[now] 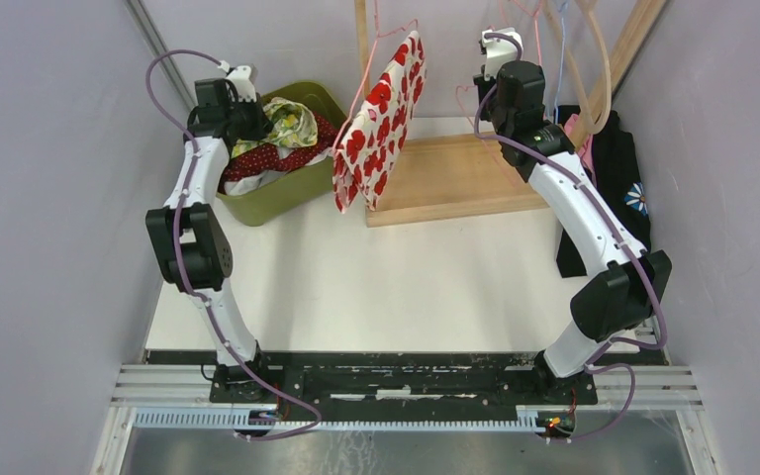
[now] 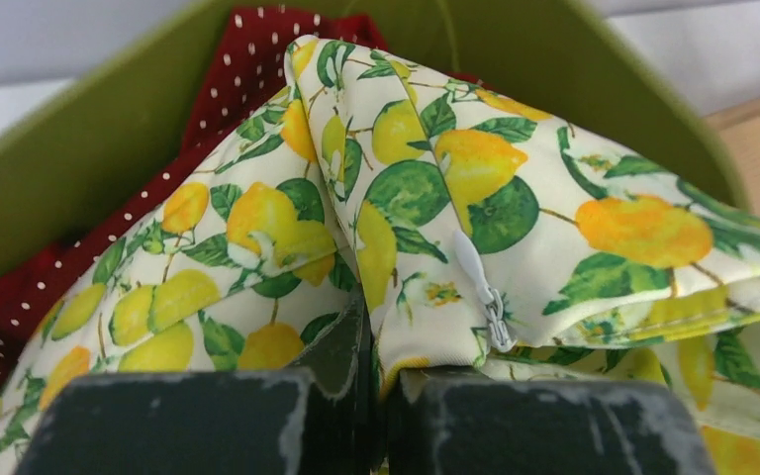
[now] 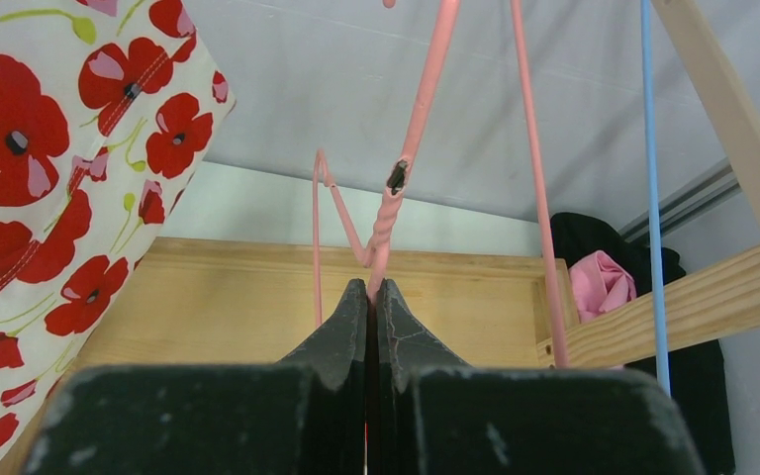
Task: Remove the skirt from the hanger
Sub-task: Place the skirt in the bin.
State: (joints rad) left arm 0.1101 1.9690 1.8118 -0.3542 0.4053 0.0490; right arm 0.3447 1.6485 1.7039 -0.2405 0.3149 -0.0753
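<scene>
Viewing all three feeds, I report the following.

1. Left claw: clenched on a fold of the lemon skirt. The pinch lies just left of the white zip.
2. Lemon skirt: it lies in the green bin, on top of a red dotted cloth. The bin stands on the worktop at the far left, touching the rack base.
3. Right claw: clenched on the hanger, with the fingertips meeting at the lower end of its twisted neck. The hanger is pink wire and I see no garment on it in the wrist view.
4. Poppy skirt: it hangs from the wooden rack, between the two arms and above the left end of the rack base. It is apart from both claws.
5. Blue hanger: it hangs to the right of the pink one.
6. Black garment: it lies at the far right, beside the right arm, with a pink cloth on it.
</scene>
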